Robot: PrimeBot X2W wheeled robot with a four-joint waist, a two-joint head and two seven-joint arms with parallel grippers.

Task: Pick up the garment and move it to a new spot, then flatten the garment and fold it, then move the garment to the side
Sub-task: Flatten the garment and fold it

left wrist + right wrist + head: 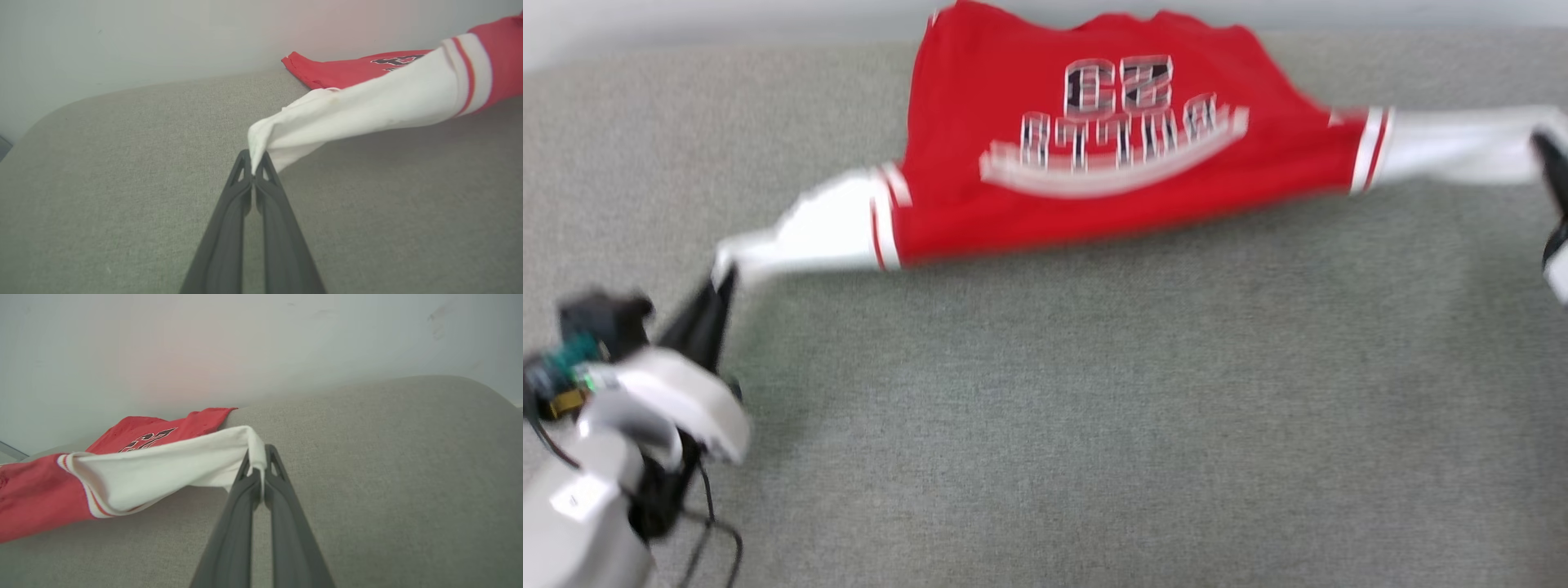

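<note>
- The garment (1094, 171) is stretching across the far half of a grey cloth surface (1094, 408), spread wide from the robot's left to its right.
- Its body is showing bright red. Block lettering (1111, 139) in black and white is sitting over a curved white band, with a two-digit number (1119, 83) beyond it. Both are reading upside down in the head view, and blur is smearing them.
- Short white sleeves are running out from each side. Red-and-white striped trim (886, 216) is marking where each sleeve meets the red body.
- The left gripper (721, 278) is pinching the tip of the left sleeve (825, 229). In the left wrist view its dark fingers are pressing together, with a fold of white cloth caught between the tips.
- The right gripper (1550, 155) is clamping the end of the right sleeve (1454, 147) in the same way. In the right wrist view the white hem is wrapping over its closed fingertips.
- Both sleeves are pulling out taut and are riding above the surface, casting soft shadow beneath.
- The red body is sagging between the two grips. Its far edge is lying on the surface close to a pale wall (122, 36).
- The red hem at that far edge is looking slightly wavy.
</note>
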